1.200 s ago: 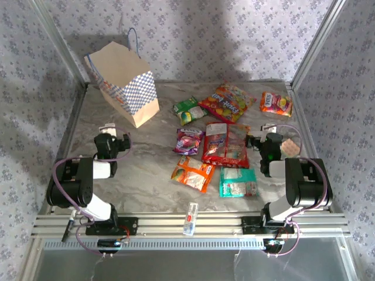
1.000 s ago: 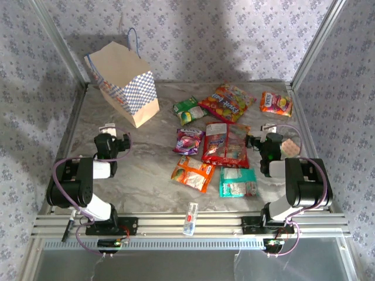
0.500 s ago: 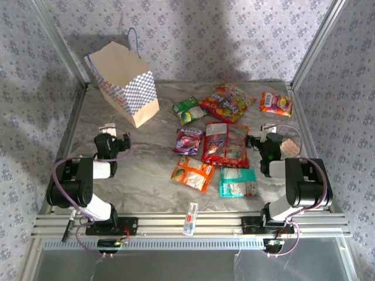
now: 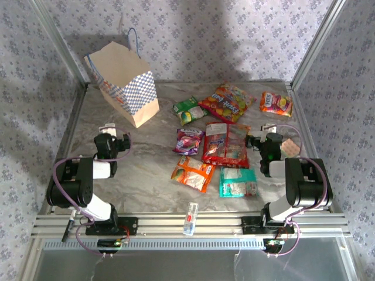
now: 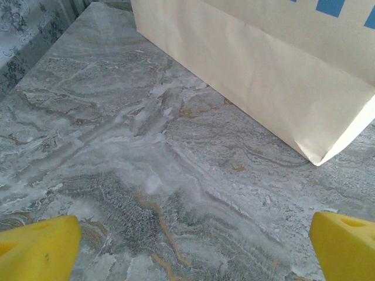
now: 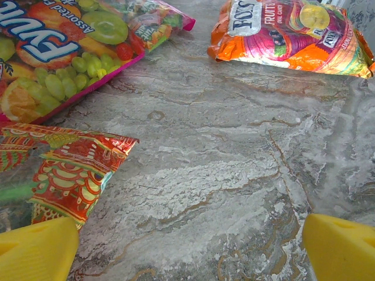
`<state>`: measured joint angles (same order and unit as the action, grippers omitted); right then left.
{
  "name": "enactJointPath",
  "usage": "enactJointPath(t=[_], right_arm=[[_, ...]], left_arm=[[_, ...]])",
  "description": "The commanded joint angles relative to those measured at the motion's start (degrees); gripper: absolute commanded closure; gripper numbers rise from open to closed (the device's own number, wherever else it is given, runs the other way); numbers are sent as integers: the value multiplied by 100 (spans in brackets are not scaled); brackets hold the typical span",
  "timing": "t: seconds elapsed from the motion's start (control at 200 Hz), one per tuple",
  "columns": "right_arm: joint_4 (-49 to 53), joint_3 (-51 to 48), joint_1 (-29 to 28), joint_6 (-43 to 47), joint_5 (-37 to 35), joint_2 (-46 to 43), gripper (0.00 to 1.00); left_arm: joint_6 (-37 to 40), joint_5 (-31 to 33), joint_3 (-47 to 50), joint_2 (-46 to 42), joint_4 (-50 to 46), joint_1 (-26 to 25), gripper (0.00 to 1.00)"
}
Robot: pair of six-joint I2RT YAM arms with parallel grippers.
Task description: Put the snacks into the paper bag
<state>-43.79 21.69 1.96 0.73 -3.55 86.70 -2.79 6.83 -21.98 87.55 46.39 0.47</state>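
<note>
Marbled tabletop [image 5: 117, 146] is stretching under both arms. I am holding the left gripper [image 5: 190, 243] wide open, the paper bag [image 5: 263, 88] sitting just ahead of its fingers, nearer the right one. I am holding the right gripper [image 6: 190, 246] wide too, a red packet [image 6: 79, 170] lying just beyond its left finger, a pink fruit packet [image 6: 64, 47] and an orange packet [image 6: 293, 29] farther ahead.
</note>
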Motion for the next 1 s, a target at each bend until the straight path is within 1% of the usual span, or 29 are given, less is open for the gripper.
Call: enactJointPath(t=[0.0,0.165,0.28,0.345,0.415,0.505,0.595,0.65,0.69,0.845,0.89,0.92,0.995], right_arm=[[-103,94,-3,59,88,34,0],[-128,77,-11,69,86,20,0],[43,146,-80,100,-50,-66,0],[251,201,-117,125,-129,-180,0],[738,372,-160,146,-170,-414,0],[1461,633,-214,132,-261,-736,0],[1846,770,-340,65,-742,-1024,0],[2112,859,-349,-16,-870,-1206,0],[2327,946,-362,-69,-909,-1318,0],[2787,1191,-555,-73,-1106,-1704,0],[3139,1380,-670,31,-1143,-1781,0],[3392,1526,-742,98,-1220,-1792,0],[3638,1711,-909,173,-1384,-1812,0]], left_arm=[[66,-68,-131,37,113,-2,0],[77,-86,-123,27,113,-3,0],[206,-137,-307,-135,-324,-85,0],[222,31,-377,-320,-599,-142,0],[133,248,-549,-661,-1255,-203,0],[-168,276,-900,-1095,-2289,-198,0],[-455,284,-1091,-1505,-2769,-240,0],[-733,470,-1239,-1731,-3049,-253,1],[-956,568,-1469,-1865,-3461,-265,3],[-1506,809,-2535,-2092,-5102,-336,7],[-1720,961,-2848,-2126,-5521,-387,10],[-1901,1012,-3070,-2141,-5817,-398,10],[-1965,1017,-3558,-2119,-6368,-454,10]])
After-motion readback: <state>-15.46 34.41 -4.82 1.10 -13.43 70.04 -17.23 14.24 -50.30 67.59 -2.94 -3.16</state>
